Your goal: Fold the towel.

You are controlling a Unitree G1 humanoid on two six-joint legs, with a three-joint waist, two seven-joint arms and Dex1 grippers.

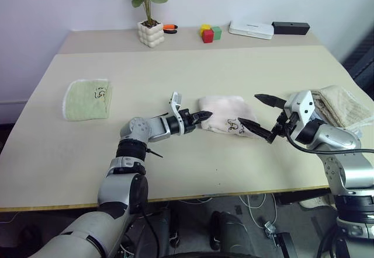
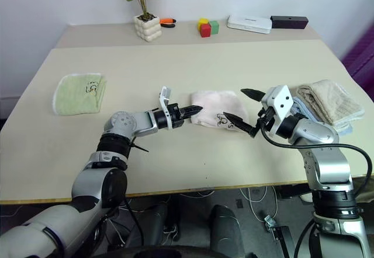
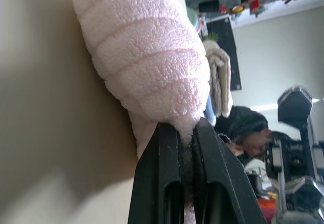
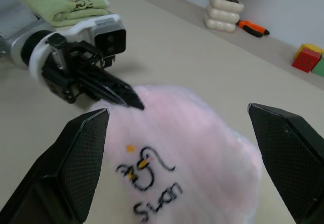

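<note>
The towel (image 1: pixel 222 113), pale pink terry with a dark printed mark, lies bunched in a folded heap at the middle of the table (image 1: pixel 187 71). My left gripper (image 1: pixel 205 115) reaches in level from the left and is shut on the towel's left edge. In the left wrist view, pink fabric (image 3: pixel 147 57) is pinched between the two black fingers (image 3: pixel 162 173). My right gripper (image 1: pixel 251 110) hovers at the towel's right edge, open wide, with nothing between its fingers. The right wrist view shows the printed mark (image 4: pixel 147 176) between its spread fingers (image 4: pixel 83 148).
A small light-green cloth (image 1: pixel 86 99) lies at the left of the table. A beige ribbed folded towel (image 1: pixel 342 106) sits at the right edge, behind my right arm. Along the back stand a potted plant (image 1: pixel 151 33), coloured blocks (image 1: pixel 210 33), a white box (image 1: pixel 251 29) and a black box (image 1: pixel 290 28).
</note>
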